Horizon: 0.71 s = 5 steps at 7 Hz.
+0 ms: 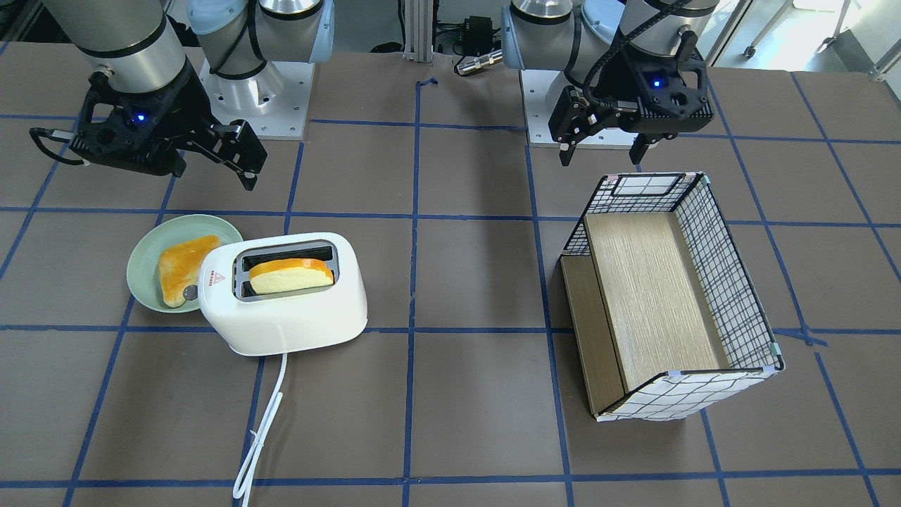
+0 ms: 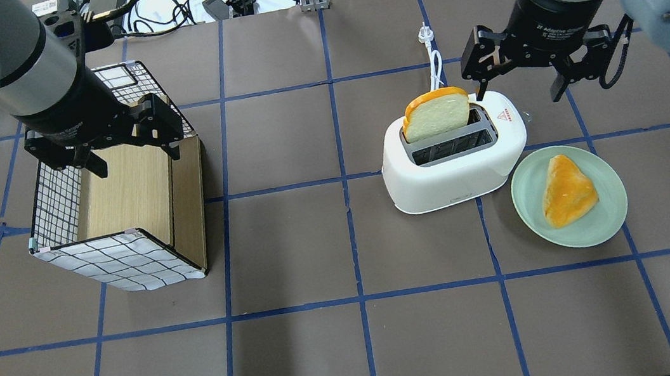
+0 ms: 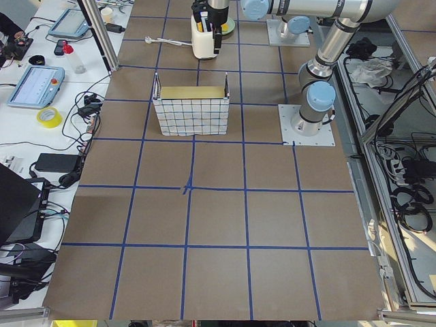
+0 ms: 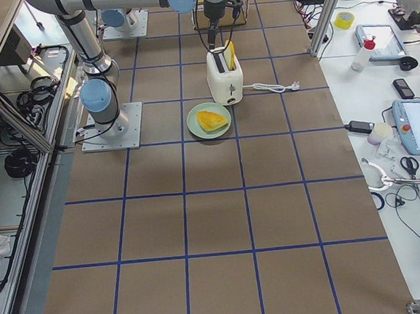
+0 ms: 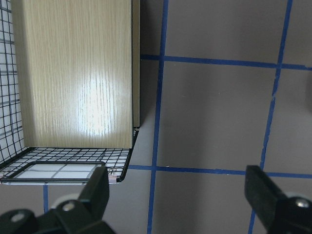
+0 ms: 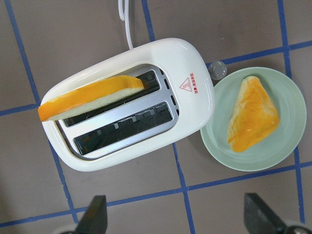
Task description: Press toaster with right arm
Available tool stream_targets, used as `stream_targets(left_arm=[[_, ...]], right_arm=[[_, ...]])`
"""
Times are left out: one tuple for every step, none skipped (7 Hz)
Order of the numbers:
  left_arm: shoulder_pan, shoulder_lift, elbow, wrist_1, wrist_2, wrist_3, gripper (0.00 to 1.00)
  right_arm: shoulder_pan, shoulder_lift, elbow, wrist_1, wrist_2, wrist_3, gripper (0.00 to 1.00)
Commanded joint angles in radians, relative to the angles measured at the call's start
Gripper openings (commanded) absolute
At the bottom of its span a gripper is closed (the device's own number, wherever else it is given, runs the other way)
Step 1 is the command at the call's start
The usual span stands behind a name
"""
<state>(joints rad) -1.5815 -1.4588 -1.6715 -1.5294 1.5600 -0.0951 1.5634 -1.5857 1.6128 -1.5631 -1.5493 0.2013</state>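
Toaster: the white toaster (image 2: pixel 455 179) sits on the robot's right half of the table (image 2: pixel 353 339), askew to the blue tape grid. The red triangle mark is on its top, at the end nearest the plate.
Slots: there are 2. The 1 farther from the robot holds a bread slice (image 2: pixel 436 113) with an orange crust, which stands well out of the slot and leans. The nearer slot shows only its metal grille.
Knob: a small grey knob (image 6: pixel 218 69) juts from the toaster's end, between the body and the plate.
Cord: a white cord (image 1: pixel 264 422) runs from the toaster's far side, away from the robot.
Plate: the pale green plate (image 2: pixel 607 218) lies just beside the toaster's knob end. On it is 1 orange-topped piece of bread (image 2: pixel 565 190).
Right gripper: the right gripper (image 2: pixel 518 94) hangs in the air over the knob end of the toaster. Its fingers are spread wide, nothing is between them, and from the front it looks clear of the toaster. The wrist camera looks straight down on the toaster and plate.
Left gripper: the left gripper (image 2: pixel 137 163) hovers over the basket, fingers also apart and holding nothing.
Basket: the wire-grid basket (image 2: pixel 121 265) has a checked cloth liner and pale wooden boards inside. It stands on the robot's left half of the table, well apart from the toaster.
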Motion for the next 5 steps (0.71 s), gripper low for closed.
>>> stream_targets(left_arm=[[0.000, 0.000, 0.000, 0.000, 0.000, 0.000, 1.00], [0.000, 0.000, 0.000, 0.000, -0.002, 0.000, 1.00], [0.000, 0.000, 0.001, 0.000, -0.002, 0.000, 1.00], [0.000, 0.000, 0.001, 0.000, 0.000, 0.000, 1.00], [0.000, 0.000, 0.000, 0.000, 0.000, 0.000, 1.00]], right_arm=[[0.001, 0.000, 0.001, 0.000, 0.000, 0.000, 1.00], [0.000, 0.001, -0.001, 0.000, -0.009, 0.000, 1.00], [0.000, 0.001, -0.001, 0.000, -0.006, 0.000, 1.00], [-0.003, 0.003, -0.001, -0.005, -0.008, 0.000, 1.00], [-0.006, 0.004, -0.001, -0.012, -0.009, 0.001, 0.98]])
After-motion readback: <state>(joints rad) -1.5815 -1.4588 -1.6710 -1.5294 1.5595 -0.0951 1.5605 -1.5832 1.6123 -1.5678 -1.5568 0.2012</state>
